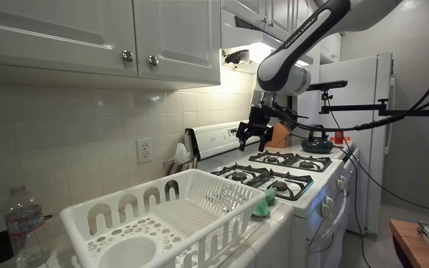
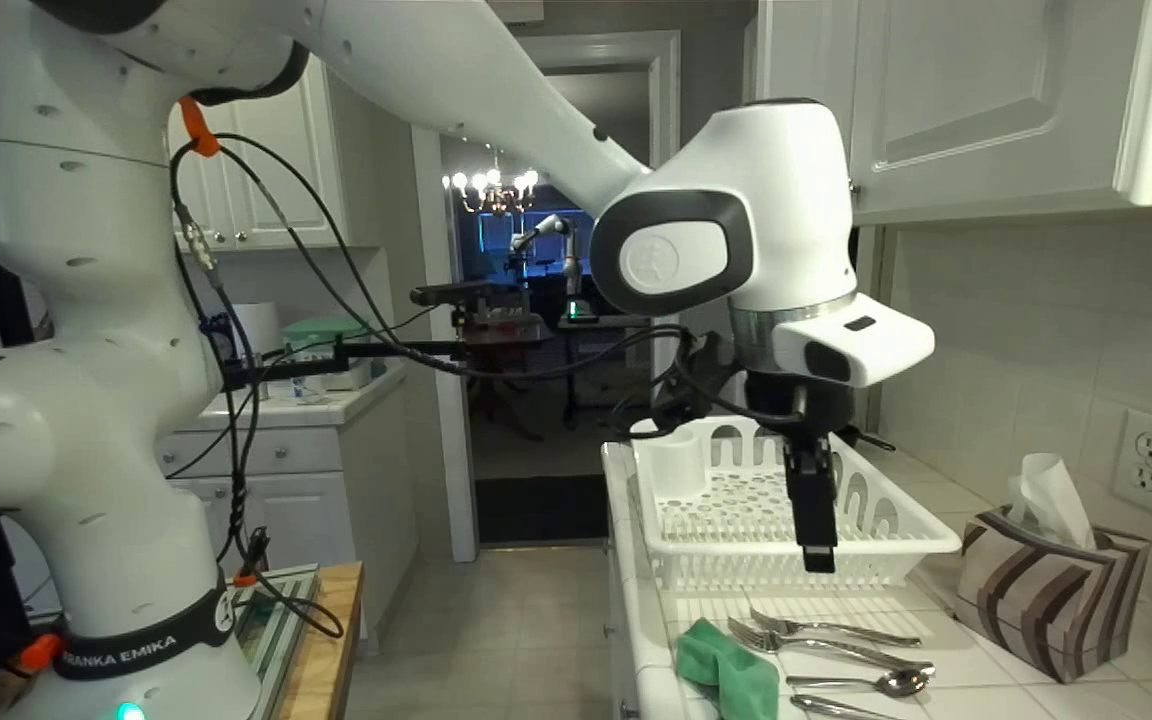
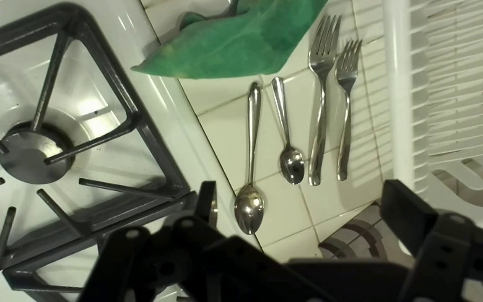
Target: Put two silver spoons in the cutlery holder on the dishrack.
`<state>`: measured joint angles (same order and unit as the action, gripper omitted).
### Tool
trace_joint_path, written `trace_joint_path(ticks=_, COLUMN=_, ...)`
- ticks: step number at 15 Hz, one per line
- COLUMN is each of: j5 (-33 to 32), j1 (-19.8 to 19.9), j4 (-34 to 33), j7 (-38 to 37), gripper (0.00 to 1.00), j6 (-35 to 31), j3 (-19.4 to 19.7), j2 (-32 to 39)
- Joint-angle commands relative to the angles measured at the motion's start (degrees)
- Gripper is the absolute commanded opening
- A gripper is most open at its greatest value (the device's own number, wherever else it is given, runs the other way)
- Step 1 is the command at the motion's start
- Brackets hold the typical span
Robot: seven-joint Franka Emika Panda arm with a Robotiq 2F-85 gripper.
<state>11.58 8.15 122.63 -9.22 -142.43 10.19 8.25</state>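
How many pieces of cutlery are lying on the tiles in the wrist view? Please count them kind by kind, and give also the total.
Spoons: 2
Forks: 2
Total: 4

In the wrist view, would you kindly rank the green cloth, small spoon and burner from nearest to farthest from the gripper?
1. Small spoon: on the tiles, near centre.
2. Green cloth: along the top edge.
3. Burner: on the stove, far left.
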Motion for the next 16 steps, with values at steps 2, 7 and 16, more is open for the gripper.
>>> trace_joint_path(ticks=2, j5=2.5, j1=1.4, j4=-5.2, j7=0.7, gripper=1.0, j6=-1.4, j3=-0.6, j2=6.0)
trace_joint_path(ticks=7, j5=0.9, j1=1.3, j4=-4.6, j7=-0.3, gripper=1.0, j6=-0.8, j3=-0.4, j2=5.5)
trace_joint_path(ticks=16, j5=5.6, j1=2.5, j4=-11.1, j7=-6.4, gripper=1.0, j6=-2.9, j3=-1.0, j2=13.2)
